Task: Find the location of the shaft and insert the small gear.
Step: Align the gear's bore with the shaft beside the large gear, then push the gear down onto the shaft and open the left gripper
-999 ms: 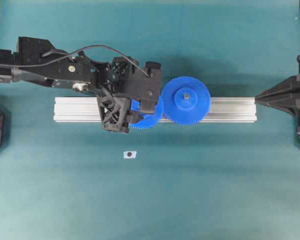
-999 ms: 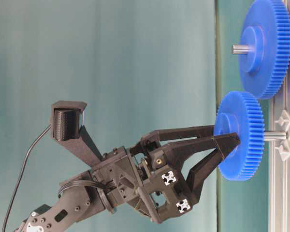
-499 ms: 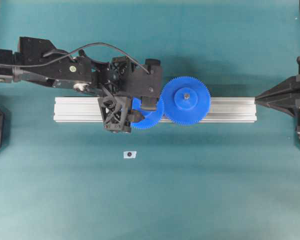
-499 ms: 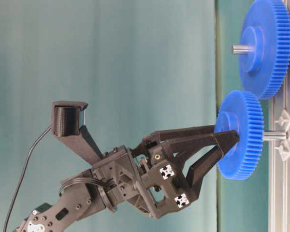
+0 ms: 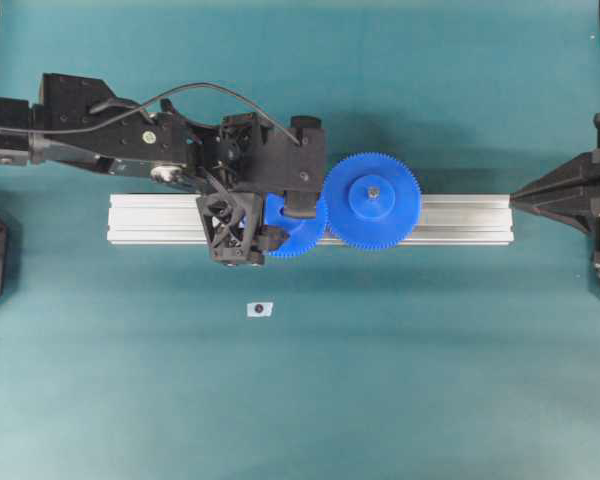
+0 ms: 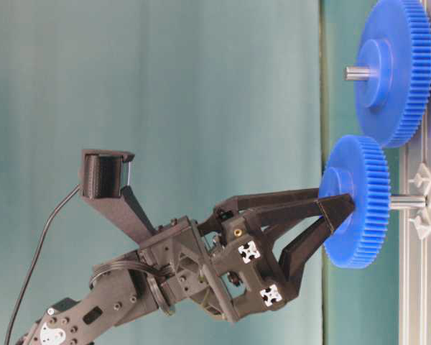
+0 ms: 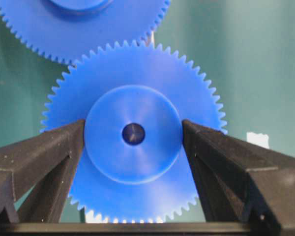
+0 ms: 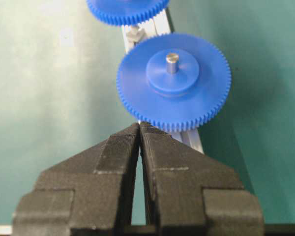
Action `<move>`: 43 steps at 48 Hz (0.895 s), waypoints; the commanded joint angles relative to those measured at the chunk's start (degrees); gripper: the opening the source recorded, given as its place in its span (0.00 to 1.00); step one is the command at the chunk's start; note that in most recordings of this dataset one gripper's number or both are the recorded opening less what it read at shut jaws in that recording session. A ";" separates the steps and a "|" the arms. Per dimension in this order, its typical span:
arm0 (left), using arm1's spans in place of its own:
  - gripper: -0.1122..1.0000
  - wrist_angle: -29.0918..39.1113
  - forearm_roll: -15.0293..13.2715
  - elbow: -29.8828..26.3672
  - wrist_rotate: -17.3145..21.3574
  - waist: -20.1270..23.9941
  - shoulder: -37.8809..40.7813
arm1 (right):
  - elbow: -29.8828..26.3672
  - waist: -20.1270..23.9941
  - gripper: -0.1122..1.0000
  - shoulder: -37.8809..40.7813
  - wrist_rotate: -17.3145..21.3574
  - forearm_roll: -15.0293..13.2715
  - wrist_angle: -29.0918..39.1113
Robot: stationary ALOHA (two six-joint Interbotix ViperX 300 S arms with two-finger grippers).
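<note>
Spreading under everything is the teal table surface [image 5: 380, 400], and the long ribbed aluminium rail [image 5: 460, 220] lies across its middle; I place all else by that rail.

My left gripper [image 5: 285, 224] reaches over the rail's left half, pointing down at it. Its two black fingers [image 7: 49, 147] stand on either side of the small gear's raised hub, right at its edges. I cannot tell from any view whether they press the hub or stand just clear of it.

My right gripper [image 8: 139, 129] hangs off the rail's right end, well apart from both gears, with its jaws drawn together to a thin slit and nothing between them.

The larger blue plastic toothed gear [image 5: 372, 200] sits on the rail near its middle, with its own grey pin poking up through its hub.

The small gear [image 5: 305, 235], a blue plastic toothed wheel with a round hub and a small centre hole, sits just left of the larger one, a little higher up. It is threaded on the shaft [image 6: 408, 203], a short thin grey metal pin standing up from the rail. The table-level view shows bare pin between gear and rail.

A tiny white piece with a dark centre [image 5: 259, 309] lies on the table near the rail's front side.
</note>
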 commanded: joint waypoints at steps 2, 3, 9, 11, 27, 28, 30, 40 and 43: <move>0.89 0.18 0.26 -1.67 -0.18 0.00 -1.23 | -0.62 -0.18 0.21 0.35 0.62 0.00 -0.53; 0.89 0.26 0.26 -1.76 -0.18 0.00 -1.32 | -0.70 -0.09 0.21 0.35 0.62 0.09 -0.53; 0.89 0.35 0.26 -2.37 -0.18 0.00 -1.23 | -0.70 -0.09 0.21 0.26 0.62 0.09 -0.53; 0.89 0.35 0.26 -2.46 -0.18 0.00 -1.32 | -0.70 -0.18 0.21 0.35 0.62 0.09 -0.53; 0.89 0.35 0.26 -4.39 -0.44 0.09 -3.78 | -0.70 -0.09 0.21 0.35 0.62 0.09 -0.53; 0.89 0.44 0.26 -4.75 -0.44 0.09 -4.13 | -0.70 -0.09 0.21 0.35 0.62 0.09 -0.53; 0.89 0.35 0.26 -5.54 -0.53 0.09 -4.92 | -0.62 -0.09 0.21 0.26 0.70 0.09 -0.53; 0.89 0.00 0.26 -8.53 -0.53 0.62 -8.09 | -0.53 -0.09 0.21 0.26 0.70 0.09 -0.70; 0.88 -0.62 0.26 -8.61 -0.26 0.70 -8.61 | -0.62 -0.09 0.21 0.26 0.70 0.09 -0.70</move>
